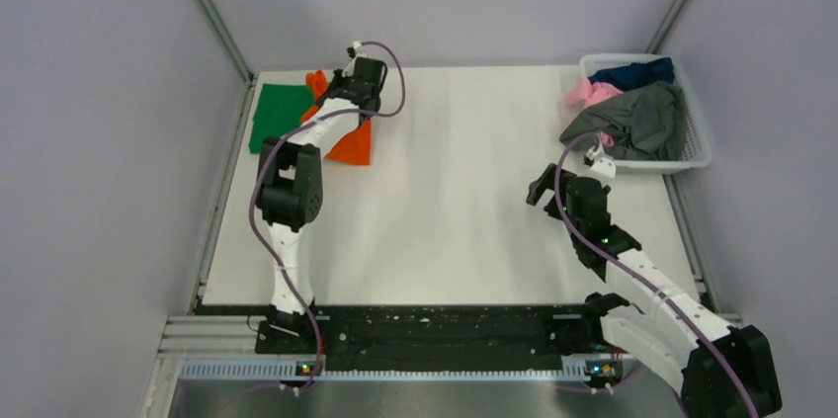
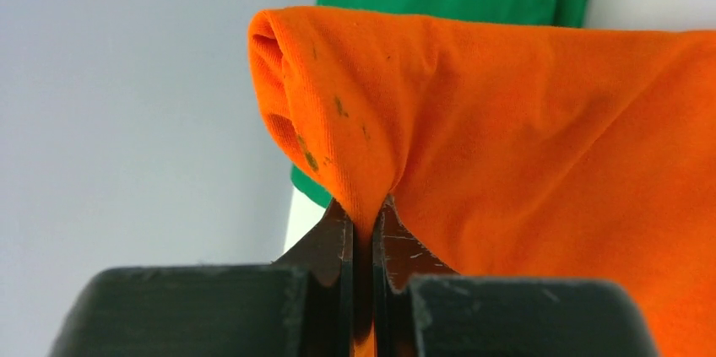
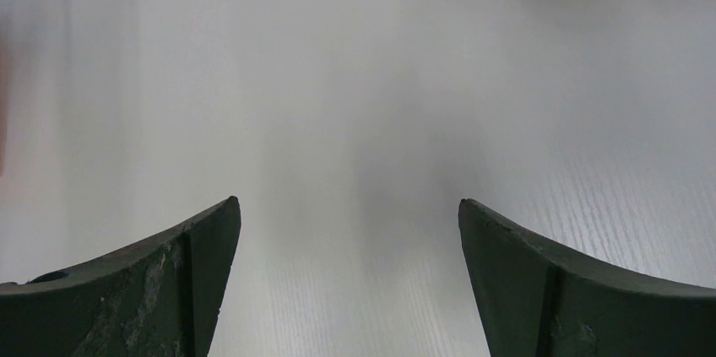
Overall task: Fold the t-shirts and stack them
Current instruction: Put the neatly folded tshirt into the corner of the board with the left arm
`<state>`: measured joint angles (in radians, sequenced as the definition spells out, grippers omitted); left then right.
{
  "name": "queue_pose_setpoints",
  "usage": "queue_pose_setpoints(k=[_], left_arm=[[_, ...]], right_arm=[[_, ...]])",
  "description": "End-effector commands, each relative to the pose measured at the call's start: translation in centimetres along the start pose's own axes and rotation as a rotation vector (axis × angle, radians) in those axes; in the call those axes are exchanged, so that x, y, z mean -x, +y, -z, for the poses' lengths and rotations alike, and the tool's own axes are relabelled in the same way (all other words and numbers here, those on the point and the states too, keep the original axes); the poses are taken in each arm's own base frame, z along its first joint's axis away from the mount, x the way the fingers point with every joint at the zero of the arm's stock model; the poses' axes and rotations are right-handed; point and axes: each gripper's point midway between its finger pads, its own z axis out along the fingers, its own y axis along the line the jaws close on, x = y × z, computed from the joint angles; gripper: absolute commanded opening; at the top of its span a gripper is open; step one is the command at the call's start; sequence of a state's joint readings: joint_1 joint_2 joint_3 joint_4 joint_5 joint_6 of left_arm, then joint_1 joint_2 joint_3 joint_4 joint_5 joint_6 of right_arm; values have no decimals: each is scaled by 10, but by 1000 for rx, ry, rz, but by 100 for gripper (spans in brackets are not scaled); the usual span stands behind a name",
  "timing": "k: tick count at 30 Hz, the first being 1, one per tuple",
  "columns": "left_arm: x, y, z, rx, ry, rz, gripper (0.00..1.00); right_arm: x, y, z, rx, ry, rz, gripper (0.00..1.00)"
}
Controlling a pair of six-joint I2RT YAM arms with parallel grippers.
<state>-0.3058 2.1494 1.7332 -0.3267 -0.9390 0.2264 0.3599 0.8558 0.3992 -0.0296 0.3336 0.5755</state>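
Soft, even light is coming from overhead, casting only faint, diffuse shadows on the white table and raising no glare. Up close, the orange t-shirt is showing sharp weave while the left gripper is blurring at the bottom edge. The right wrist view is looking pale and hazy.

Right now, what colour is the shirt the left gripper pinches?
Bright orange t-shirt with tiny dark specks; clearest in left wrist view.

I see a white table enclosed by plain pale grey walls. Aluminium rails run up the two far corners. Lighting is even and diffuse, with soft shadows only.
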Motion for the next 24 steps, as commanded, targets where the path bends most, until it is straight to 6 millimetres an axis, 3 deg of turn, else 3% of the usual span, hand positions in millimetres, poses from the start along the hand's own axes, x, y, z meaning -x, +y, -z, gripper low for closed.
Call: queue_pose_setpoints(k=[1, 17, 24], left_arm=[[58, 62, 17, 13, -140, 97, 0], [97, 109, 40, -45, -234, 236, 0], [92, 109, 20, -50, -226, 255, 0]], right_arm=[[7, 14, -3, 55, -25, 12, 99], [4, 8, -6, 29, -19, 23, 99], [3, 4, -7, 10, -25, 20, 99]])
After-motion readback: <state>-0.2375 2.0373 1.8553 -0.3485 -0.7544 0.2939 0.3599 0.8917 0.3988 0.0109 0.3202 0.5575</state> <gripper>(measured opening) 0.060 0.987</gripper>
